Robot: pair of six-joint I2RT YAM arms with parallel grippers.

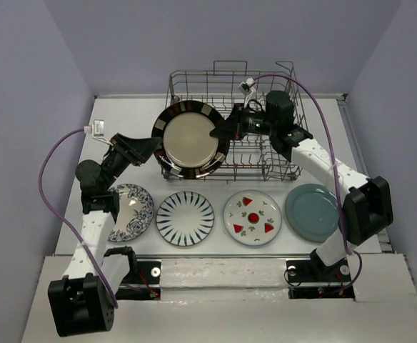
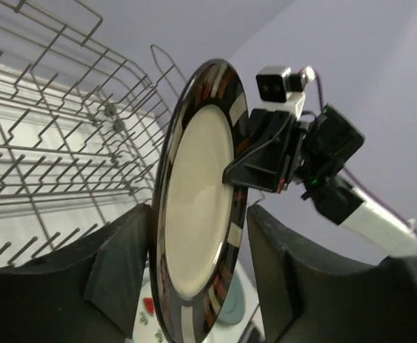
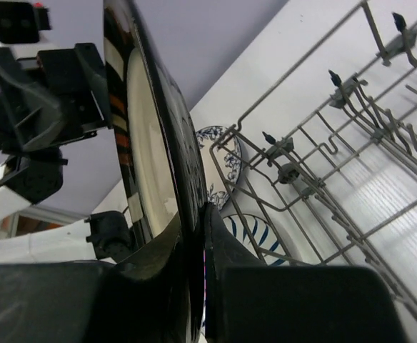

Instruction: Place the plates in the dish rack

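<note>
The dark glossy plate (image 1: 191,139) is held nearly flat in the air at the left front corner of the grey wire dish rack (image 1: 231,73). My right gripper (image 1: 218,133) is shut on its right rim; in the right wrist view the fingers (image 3: 226,243) pinch the dark plate (image 3: 148,143). My left gripper (image 1: 153,148) is open around the plate's left rim, and in the left wrist view there is a gap between the dark plate (image 2: 198,186) and one finger (image 2: 280,257). On the table lie the blue floral (image 1: 130,212), navy-striped (image 1: 185,219), red-fruit (image 1: 252,217) and teal-grey (image 1: 312,211) plates.
The four flat plates form a row between the rack and the arm bases. The rack's upright tines (image 3: 337,143) stand just right of the held plate. Purple cables (image 1: 51,179) loop from both wrists. Walls close in the table on the left, back and right.
</note>
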